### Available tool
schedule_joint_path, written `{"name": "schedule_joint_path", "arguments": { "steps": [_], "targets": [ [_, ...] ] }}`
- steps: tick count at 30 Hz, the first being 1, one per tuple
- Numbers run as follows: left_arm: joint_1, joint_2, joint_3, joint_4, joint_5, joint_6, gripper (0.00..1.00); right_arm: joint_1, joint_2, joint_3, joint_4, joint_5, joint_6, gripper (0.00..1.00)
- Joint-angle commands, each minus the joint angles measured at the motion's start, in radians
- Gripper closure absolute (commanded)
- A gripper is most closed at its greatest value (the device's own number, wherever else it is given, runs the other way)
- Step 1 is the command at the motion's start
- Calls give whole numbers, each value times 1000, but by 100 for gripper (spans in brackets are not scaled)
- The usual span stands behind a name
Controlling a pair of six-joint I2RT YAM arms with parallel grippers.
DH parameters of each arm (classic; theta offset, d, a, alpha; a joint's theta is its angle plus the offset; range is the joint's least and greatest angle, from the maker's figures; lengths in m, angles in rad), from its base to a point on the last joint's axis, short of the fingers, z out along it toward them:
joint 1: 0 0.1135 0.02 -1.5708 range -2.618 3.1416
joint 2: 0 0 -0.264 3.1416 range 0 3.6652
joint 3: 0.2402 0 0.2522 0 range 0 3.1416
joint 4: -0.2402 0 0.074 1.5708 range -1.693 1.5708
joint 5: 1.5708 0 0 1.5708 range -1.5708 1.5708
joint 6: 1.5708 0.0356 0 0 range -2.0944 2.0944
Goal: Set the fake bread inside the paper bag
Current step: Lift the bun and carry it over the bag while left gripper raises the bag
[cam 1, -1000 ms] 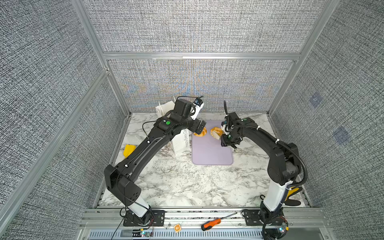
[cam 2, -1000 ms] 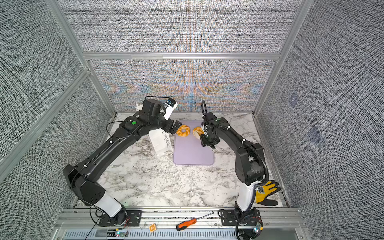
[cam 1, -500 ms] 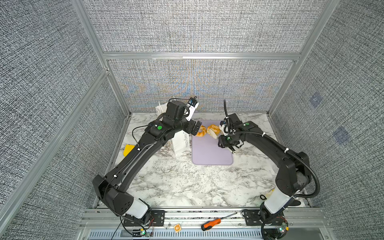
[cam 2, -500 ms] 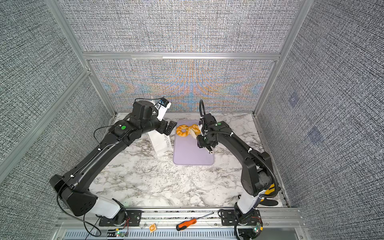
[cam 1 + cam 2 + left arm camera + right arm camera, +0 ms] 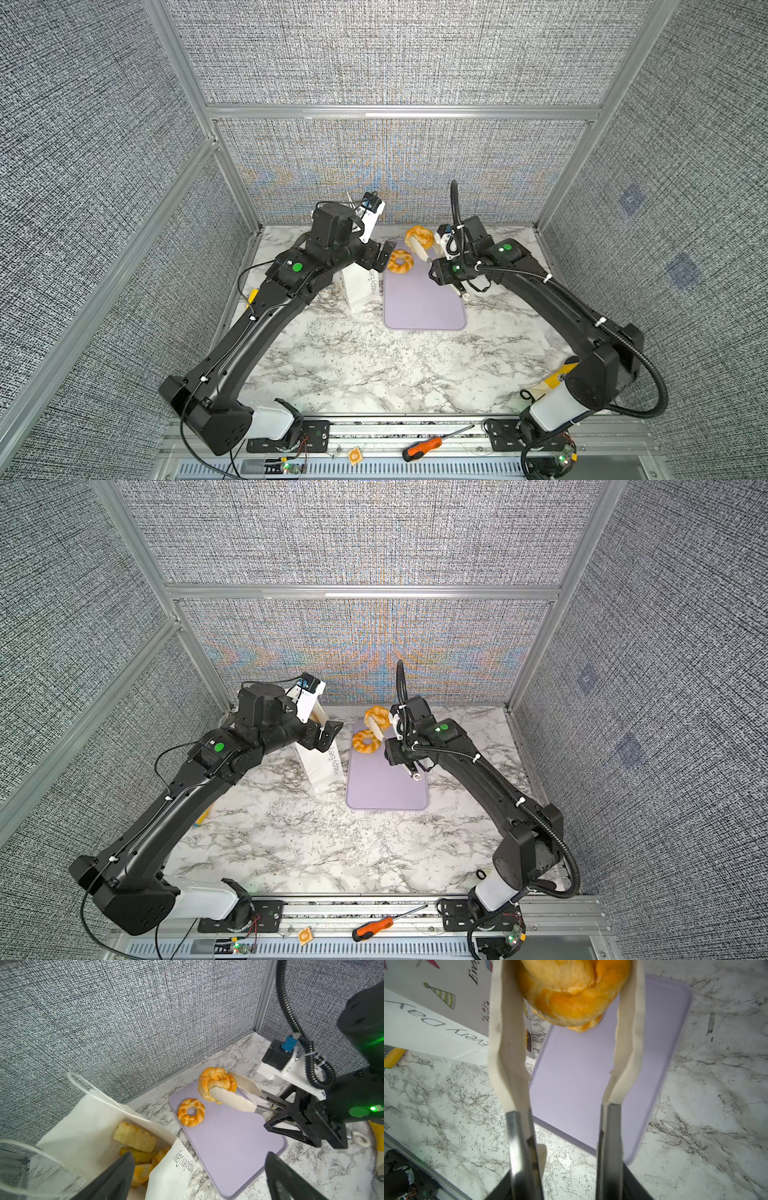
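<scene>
At left in both top views, the paper bag (image 5: 360, 287) stands open beside the purple mat (image 5: 424, 309), with several pieces of fake bread (image 5: 134, 1140) already inside. The left claw (image 5: 382, 257) hovers at the bag's mouth, spread wide and holding nothing. Next comes a ring pastry (image 5: 400, 262), lying flat on the far end of the mat. Right of it, the right claw (image 5: 284, 1108) is clamped on a pair of tongs (image 5: 234, 1099). Their blades pinch a twisted pastry (image 5: 216, 1082) clear above the mat's far edge.

The bag's mouth lies to the left of that pastry, beyond the ring, so I judge the carry must go leftward. A second ago the pinched pastry sat low beside the ring; now it is raised, and the left claw has drawn back towards the bag.
</scene>
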Motion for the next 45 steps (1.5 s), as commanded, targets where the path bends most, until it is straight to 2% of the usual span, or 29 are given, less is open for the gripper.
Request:
{"name": "schedule_joint_path", "arguments": {
  "steps": [1, 14, 31, 45],
  "targets": [
    [-1, -25, -3, -10, -24, -13, 1, 18, -22, 30, 29, 20, 19, 48],
    [0, -99, -8, -9, -95, -71, 1, 146, -46, 162, 68, 78, -1, 48],
    [6, -179, -6, -69, -235, -74, 1, 348, 91, 340, 106, 122, -70, 48],
    [28, -231, -54, -66, -279, -103, 1, 349, 279, 509, -12, 144, -88, 48]
  ]
}}
